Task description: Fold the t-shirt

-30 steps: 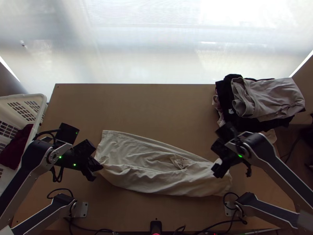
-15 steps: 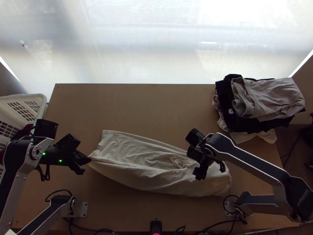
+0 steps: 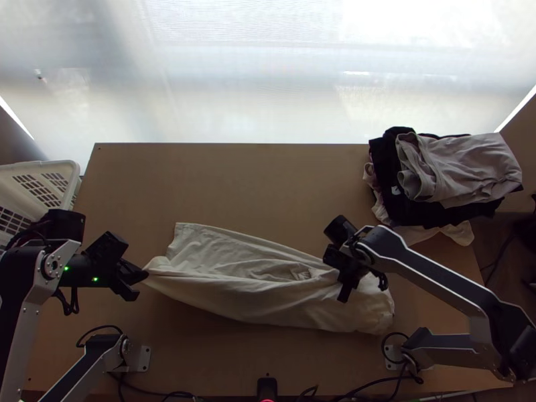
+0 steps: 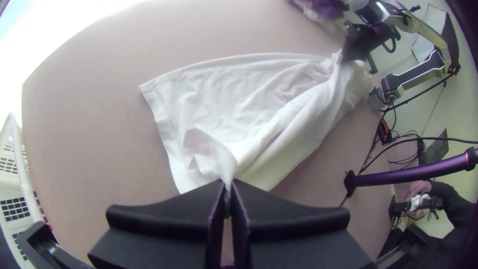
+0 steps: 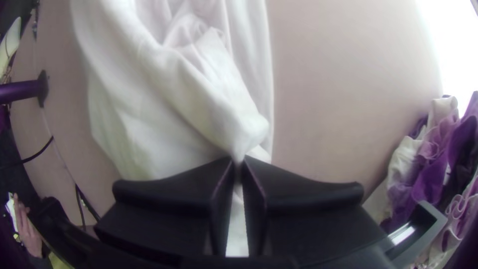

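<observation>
The white t-shirt [image 3: 268, 295] lies as a long, narrow bundle across the front half of the table, its near side bunched and creased. At its left end my left gripper [image 3: 142, 273] pinches a corner, pulled to a point. In the left wrist view, the left gripper [image 4: 228, 187] is shut on that cloth [image 4: 249, 104]. My right gripper [image 3: 343, 291] stands over the shirt's right part. In the right wrist view, the right gripper [image 5: 238, 163] is shut on a fold of the shirt [image 5: 149, 99].
A pile of folded clothes [image 3: 462, 167] lies at the table's far right corner. A white basket [image 3: 40, 187] stands beyond the left edge. A dark post [image 3: 266, 387] rises at the middle of the near edge. Bare tabletop [image 3: 234, 181] spreads behind the shirt.
My left gripper has moved left, drawing the shirt's left corner out. The right gripper has come leftward from the shirt's right end onto its right part, then shifted slightly back right.
</observation>
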### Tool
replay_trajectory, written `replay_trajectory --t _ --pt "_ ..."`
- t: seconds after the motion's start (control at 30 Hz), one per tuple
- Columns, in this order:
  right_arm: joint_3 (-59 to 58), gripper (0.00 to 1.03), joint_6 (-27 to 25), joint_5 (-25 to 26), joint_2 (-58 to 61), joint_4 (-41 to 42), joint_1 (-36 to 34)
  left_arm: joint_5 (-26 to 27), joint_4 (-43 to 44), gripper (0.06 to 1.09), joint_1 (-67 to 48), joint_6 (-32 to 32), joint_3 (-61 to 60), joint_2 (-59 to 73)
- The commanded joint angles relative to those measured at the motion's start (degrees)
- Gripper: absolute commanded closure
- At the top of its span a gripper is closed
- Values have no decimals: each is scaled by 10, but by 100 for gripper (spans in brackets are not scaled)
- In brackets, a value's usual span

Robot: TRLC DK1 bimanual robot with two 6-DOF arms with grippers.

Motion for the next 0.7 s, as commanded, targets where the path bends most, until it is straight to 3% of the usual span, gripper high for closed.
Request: replay_trajectory --t 0.0,0.17,0.43,0.67 --pt "101 100 -18 -1 -80 -73 -29 -2 2 98 26 8 21 15" --pt "250 100 -41 0 -101 -156 -70 0 20 98 93 7 83 57" --pt "440 100 -49 2 -4 -118 -208 -1 108 98 151 -104 222 174" --pt "594 100 -7 3 66 -113 -203 0 144 98 111 -190 361 266"
